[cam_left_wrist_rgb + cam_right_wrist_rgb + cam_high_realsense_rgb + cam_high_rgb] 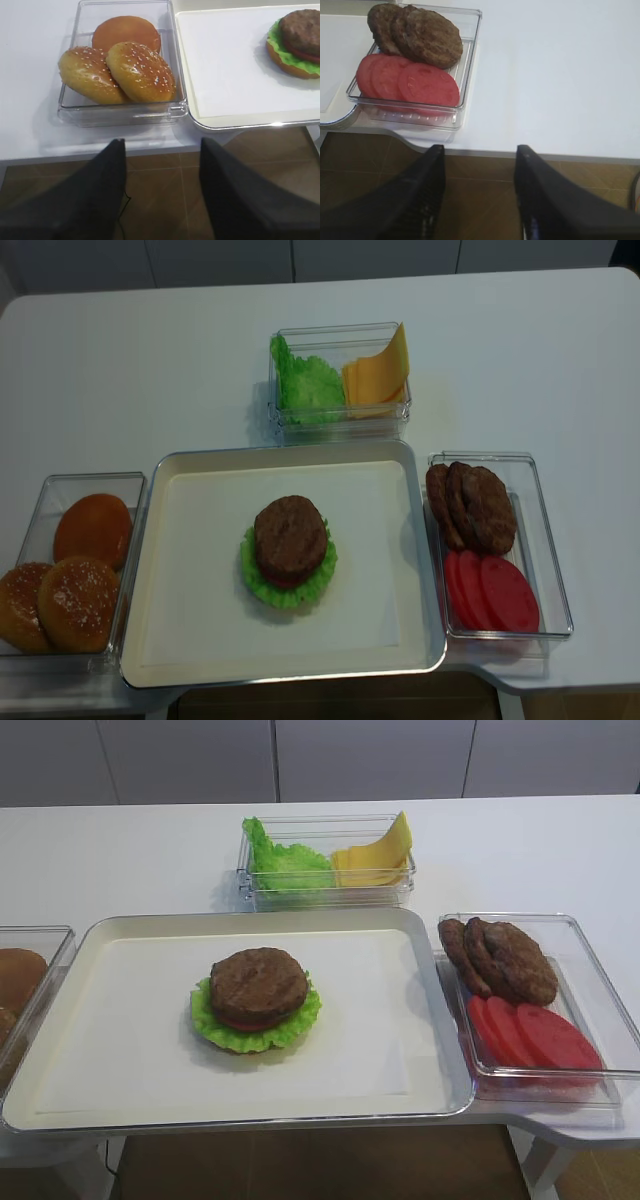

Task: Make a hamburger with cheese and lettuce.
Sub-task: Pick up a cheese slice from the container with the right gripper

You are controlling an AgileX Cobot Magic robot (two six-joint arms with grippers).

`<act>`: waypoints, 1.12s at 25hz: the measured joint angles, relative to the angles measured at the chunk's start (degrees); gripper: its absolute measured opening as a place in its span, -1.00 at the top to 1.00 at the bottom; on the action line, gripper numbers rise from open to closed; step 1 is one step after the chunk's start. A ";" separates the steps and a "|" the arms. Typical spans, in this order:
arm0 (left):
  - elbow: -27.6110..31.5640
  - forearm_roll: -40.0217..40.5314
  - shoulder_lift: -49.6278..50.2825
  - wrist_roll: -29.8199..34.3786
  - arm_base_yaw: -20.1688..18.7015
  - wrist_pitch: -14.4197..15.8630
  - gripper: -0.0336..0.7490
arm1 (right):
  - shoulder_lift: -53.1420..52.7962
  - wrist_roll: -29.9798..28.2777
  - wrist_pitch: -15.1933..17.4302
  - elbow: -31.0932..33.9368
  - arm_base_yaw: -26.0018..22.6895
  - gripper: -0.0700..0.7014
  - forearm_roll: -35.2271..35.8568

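Both grippers idle, jaws spread, off the table's front edge.
Right gripper [479,150] and left gripper [161,145] hold nothing. The hamburger [288,550], grainy patty over ruffled lettuce, sits mid-tray [190,640]. Glossy square cheese [378,375] shares the rear box. The realsense and left wrist views show seeded buns [117,72].

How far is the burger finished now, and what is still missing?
Done: the hamburger on the tray already has bun base, lettuce, tomato and patty. In hand: nothing; the left gripper and right gripper are open and empty, off the table. Left: cheese, still in its box, and a top bun.
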 joint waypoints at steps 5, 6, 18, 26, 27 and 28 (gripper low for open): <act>0.00 0.00 0.00 0.00 0.00 0.00 0.00 | 0.00 0.00 0.00 0.00 0.00 -0.07 0.00; 0.00 0.00 0.00 0.00 0.00 0.00 0.00 | 0.00 0.00 0.00 0.00 0.00 -0.07 0.00; 0.00 0.00 0.00 0.00 0.00 0.00 0.00 | 0.00 0.00 0.00 0.00 0.00 -0.07 0.25; 0.00 0.00 0.00 0.00 0.00 0.00 0.00 | 0.00 0.93 -0.99 -0.11 0.00 -0.07 0.76; 0.00 0.00 0.00 0.00 0.00 0.00 0.00 | 0.00 0.93 -1.54 -0.54 0.00 -0.07 1.75; 0.00 0.00 0.00 0.00 0.00 0.00 0.00 | 0.00 0.93 -2.13 -0.97 0.00 -0.07 2.70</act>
